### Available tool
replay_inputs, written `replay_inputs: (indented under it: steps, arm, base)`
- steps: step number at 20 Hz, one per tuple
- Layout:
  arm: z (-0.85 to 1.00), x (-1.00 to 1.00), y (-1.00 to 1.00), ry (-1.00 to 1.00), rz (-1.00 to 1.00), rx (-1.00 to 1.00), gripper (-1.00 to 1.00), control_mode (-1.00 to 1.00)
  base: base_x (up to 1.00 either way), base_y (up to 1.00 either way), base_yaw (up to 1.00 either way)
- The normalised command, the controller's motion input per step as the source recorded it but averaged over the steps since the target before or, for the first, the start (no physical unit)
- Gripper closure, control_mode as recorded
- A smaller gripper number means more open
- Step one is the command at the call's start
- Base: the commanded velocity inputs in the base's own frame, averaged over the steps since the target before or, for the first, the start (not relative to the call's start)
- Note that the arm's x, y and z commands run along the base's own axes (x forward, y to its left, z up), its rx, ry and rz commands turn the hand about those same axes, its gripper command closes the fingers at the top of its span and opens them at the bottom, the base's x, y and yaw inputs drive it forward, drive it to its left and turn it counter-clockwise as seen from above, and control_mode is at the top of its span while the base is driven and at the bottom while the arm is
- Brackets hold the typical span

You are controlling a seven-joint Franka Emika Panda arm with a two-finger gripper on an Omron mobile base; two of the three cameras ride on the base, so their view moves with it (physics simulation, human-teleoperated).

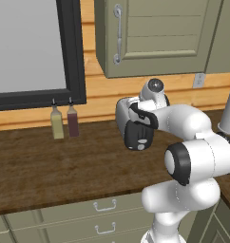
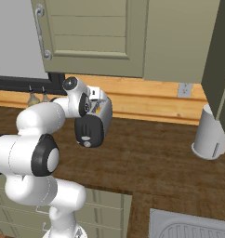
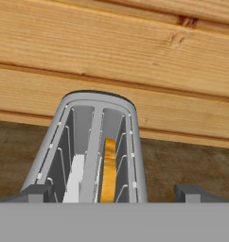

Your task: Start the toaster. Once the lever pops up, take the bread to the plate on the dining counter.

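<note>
- End effector (image 3: 114, 191): tips spread wide, empty, right above the toaster (image 3: 90, 142).
- Toaster: on the counter (image 1: 41, 161) by the wall.
- Bread (image 3: 108, 168): upright in a slot; probably light and crumbly. You should pinch its top edge gently.

- Toaster (image 3: 95, 142) seen from above, lengthwise; silver shell, two top slots, wire guides inside.
- Right slot holds a golden-brown slice (image 3: 108, 170) standing on edge; left slot is empty.
- Gripper (image 3: 115, 193) fingertips spread wide, one at each side of the toaster's near end.
- Dark wood counter (image 3: 182, 163) underneath; pale plank wall (image 3: 111, 52) behind.
</note>
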Motion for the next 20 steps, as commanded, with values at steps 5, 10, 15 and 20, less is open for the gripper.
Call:
replay_inputs:
  steps: [5,10,15,20]
  arm:
    - [0.00,0.00,0.00,0.00,0.00,0.00,-1.00,-1.00]
    - [0.00,0.00,0.00,0.00,0.00,0.00,-1.00,-1.00]
    - [0.00,0.00,0.00,0.00,0.00,0.00,-1.00,-1.00]
    - [0.00,0.00,0.00,0.00,0.00,0.00,-1.00,-1.00]
  base:
    - [0.00,0.00,0.00]
    - [0.00,0.00,0.00]
    - [0.00,0.00,0.00]
    - [0.00,0.00,0.00]
